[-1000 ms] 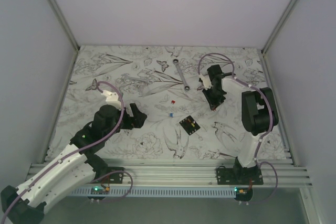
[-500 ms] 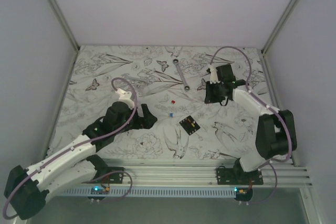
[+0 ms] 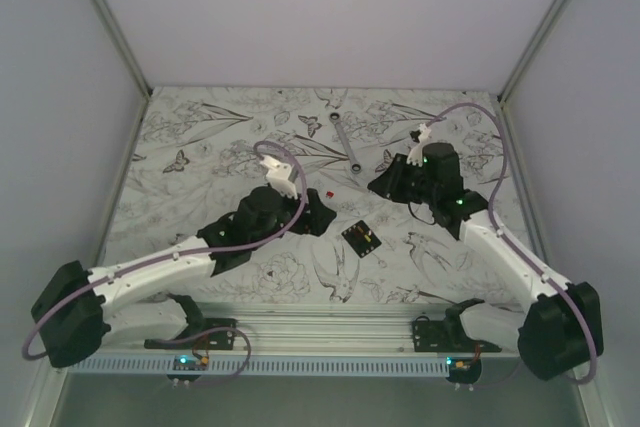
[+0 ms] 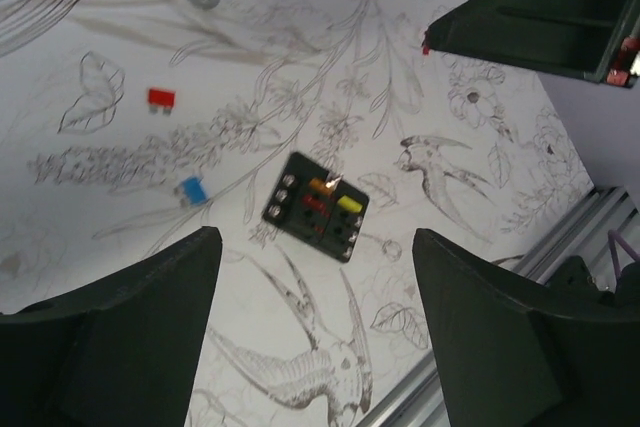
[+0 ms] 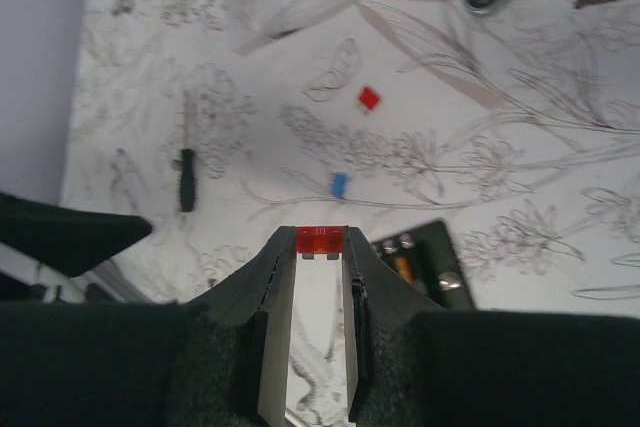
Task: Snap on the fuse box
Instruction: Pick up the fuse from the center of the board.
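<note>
Floral-print table [image 3: 200,137], white walls | fuse box [image 3: 362,238] lying flat just below frame centre, slots facing up | right gripper [image 5: 322,247] pinching red fuse [image 5: 322,238] at its tips, probably for seating | left gripper [image 3: 318,217] hanging wide open, empty, beside box.

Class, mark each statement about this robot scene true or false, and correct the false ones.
1. The right gripper pinches a red fuse at its fingertips. True.
2. The left gripper is shut on the fuse box. False: it is open and empty, and the box lies untouched on the table.
3. A blue fuse lies loose on the table. True.
4. The screwdriver sits inside the fuse box. False: it lies on the table, well apart from the box.
</note>
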Controlling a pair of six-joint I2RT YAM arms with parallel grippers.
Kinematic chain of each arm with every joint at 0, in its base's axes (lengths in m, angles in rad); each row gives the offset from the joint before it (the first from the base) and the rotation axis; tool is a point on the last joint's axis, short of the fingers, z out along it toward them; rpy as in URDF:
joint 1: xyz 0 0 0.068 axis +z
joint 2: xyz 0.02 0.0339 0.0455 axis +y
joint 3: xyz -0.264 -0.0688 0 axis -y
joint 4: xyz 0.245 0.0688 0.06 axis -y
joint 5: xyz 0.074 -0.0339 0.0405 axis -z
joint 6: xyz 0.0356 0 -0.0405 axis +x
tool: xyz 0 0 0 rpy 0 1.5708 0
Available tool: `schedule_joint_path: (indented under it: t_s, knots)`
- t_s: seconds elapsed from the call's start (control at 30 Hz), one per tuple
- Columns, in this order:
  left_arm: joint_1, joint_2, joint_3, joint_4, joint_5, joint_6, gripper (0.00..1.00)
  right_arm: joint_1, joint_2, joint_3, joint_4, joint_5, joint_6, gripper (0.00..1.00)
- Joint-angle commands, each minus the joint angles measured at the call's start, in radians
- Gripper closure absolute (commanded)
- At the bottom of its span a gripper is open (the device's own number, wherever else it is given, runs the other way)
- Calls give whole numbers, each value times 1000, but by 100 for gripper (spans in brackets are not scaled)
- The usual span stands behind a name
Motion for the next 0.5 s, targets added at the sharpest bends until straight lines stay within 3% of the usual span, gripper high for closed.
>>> schedule_joint_path:
  t_s: [0.0,0.47]
  knots:
    - [-27,75,80,142,-20,72,23,43,-71,-12,132,2,152,79]
    - [-45,225,191,220,33,196,48,136,-92,-8,195,-8,215,80]
